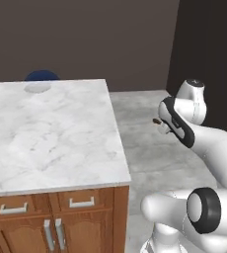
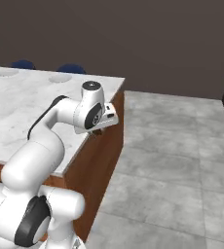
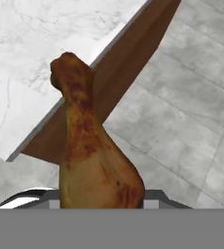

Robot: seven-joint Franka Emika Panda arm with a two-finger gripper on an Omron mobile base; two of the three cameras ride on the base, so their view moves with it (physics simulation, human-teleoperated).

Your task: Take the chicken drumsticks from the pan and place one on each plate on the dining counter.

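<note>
The end effector (image 2: 98, 130) grips a chicken drumstick (image 3: 92, 151) over the floor, right of the desk (image 1: 51, 133); a loose grip could drop it there.

The arm (image 1: 209, 143) is built of smooth, glossy white segments, rounded like fat tubes and swelling into bulbous housings at each joint. Dark, near-black bands ring the joints (one broad black collar wraps the big lower joint, with a paler grey disc set in its middle). A curved black strip runs along the side of the upper segment. The wrist housing ends in a domed white cap with a small dark circular top. A flat white block sits at the hand.
</note>
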